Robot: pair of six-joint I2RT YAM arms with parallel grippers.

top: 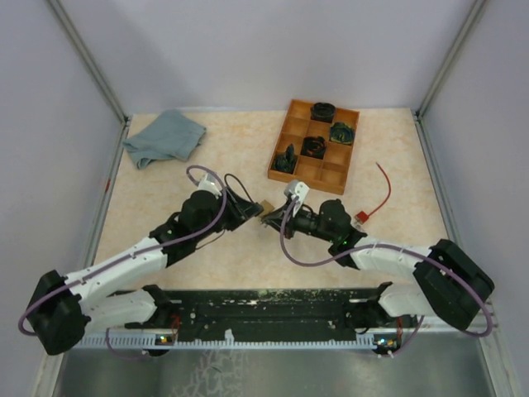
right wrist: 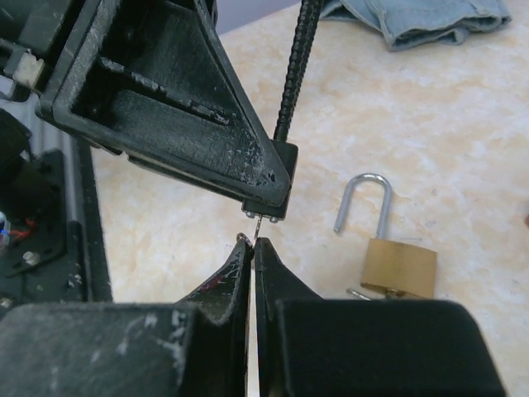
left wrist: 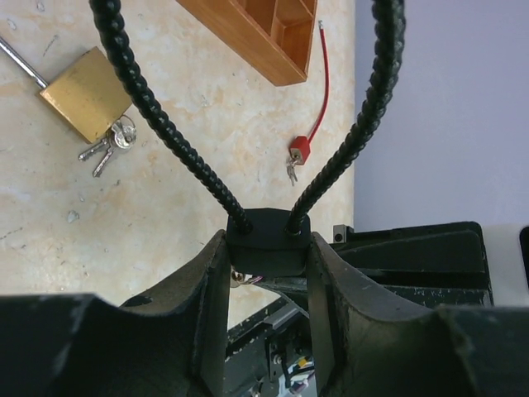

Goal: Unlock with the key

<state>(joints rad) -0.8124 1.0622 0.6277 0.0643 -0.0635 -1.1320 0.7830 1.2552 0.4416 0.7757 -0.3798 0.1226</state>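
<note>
My left gripper (left wrist: 269, 248) is shut on a black cable lock (left wrist: 267, 240), gripping its block-shaped body between both fingers, and the lock's two ribbed black cable ends rise from the body. From the right, my right gripper (right wrist: 253, 246) is shut on a small silver key (right wrist: 258, 225). The key's tip sits in the underside of the lock body (right wrist: 277, 178). In the top view both grippers meet mid-table, left gripper (top: 248, 212) against right gripper (top: 277, 219).
A brass padlock (right wrist: 401, 265) with its shackle swung out lies on the table just beyond the grippers, keys (left wrist: 111, 142) beside it. A small red padlock (top: 360, 218) with a red cable lies right. A wooden tray (top: 299, 108) of parts stands behind, a blue cloth (top: 165, 136) far left.
</note>
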